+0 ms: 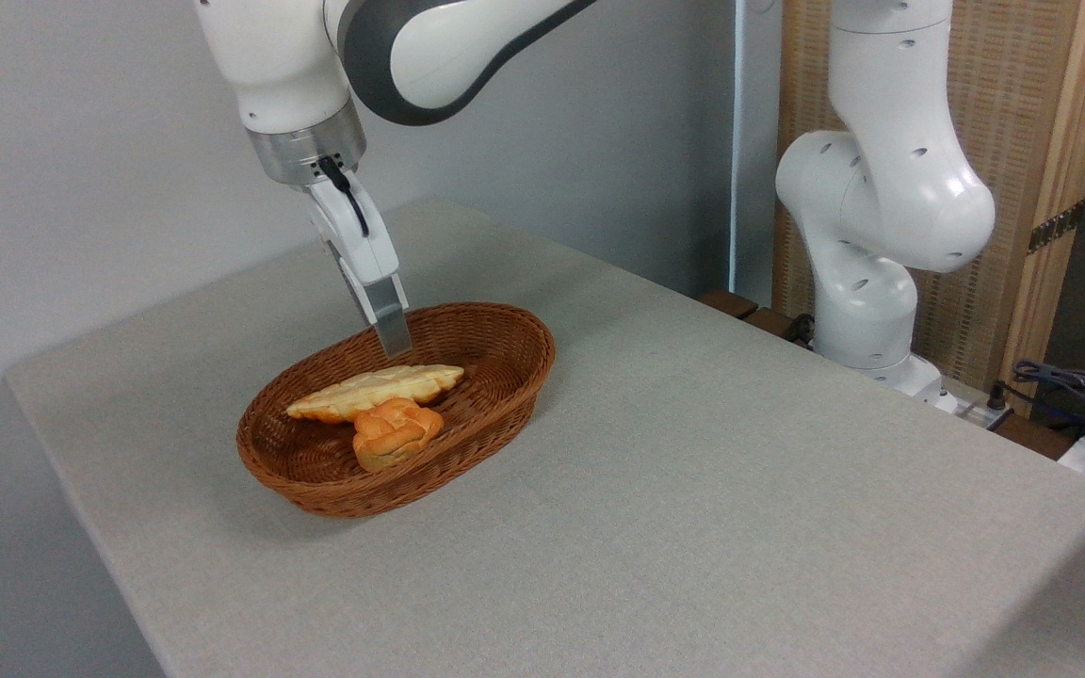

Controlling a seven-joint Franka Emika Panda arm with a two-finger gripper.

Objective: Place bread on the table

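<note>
Pincer (396, 347) is hovering just over the bread (375, 391) lying in the basket (505, 377), above the bun (395, 431); jaw gap hidden, cannot tell. Should be gripping across the narrow width, lifting clear of the rim, lowering onto bare tabletop (740, 490).

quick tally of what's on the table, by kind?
Basket: 1
Flat leaf-shaped bread: 1, in the basket
Round orange bun: 1, in the basket
Total: 3
</note>
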